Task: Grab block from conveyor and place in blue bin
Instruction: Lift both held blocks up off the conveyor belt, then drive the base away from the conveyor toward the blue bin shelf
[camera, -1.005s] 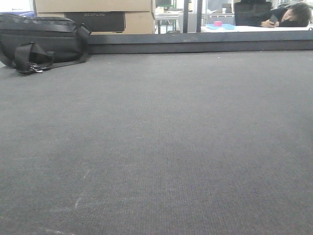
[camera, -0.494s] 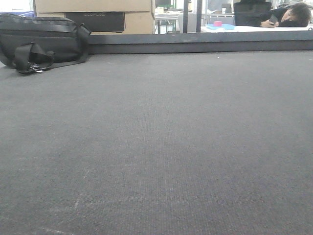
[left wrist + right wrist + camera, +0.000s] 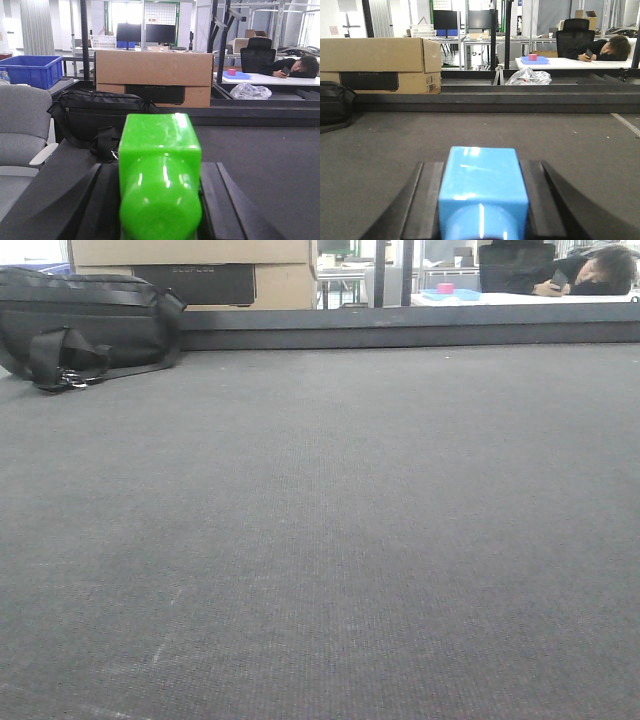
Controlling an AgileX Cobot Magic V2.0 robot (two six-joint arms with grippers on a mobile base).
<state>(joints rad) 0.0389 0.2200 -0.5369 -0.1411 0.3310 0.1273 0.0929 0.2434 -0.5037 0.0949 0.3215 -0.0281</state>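
The dark grey conveyor belt (image 3: pixel 320 540) stretches back to a cardboard box (image 3: pixel 153 72). The left gripper (image 3: pixel 160 210) lies level and low, pointing at that box, its fingers closed against a green block (image 3: pixel 159 165). The right gripper (image 3: pixel 482 215), also level, points right of the box and clamps a light-blue block (image 3: pixel 482 175). The blue bin (image 3: pixel 30 70) stands left of the box.

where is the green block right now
The green block is bottom centre of the left wrist view, held between the jaws of the left gripper, with the black bag beyond it to the left.
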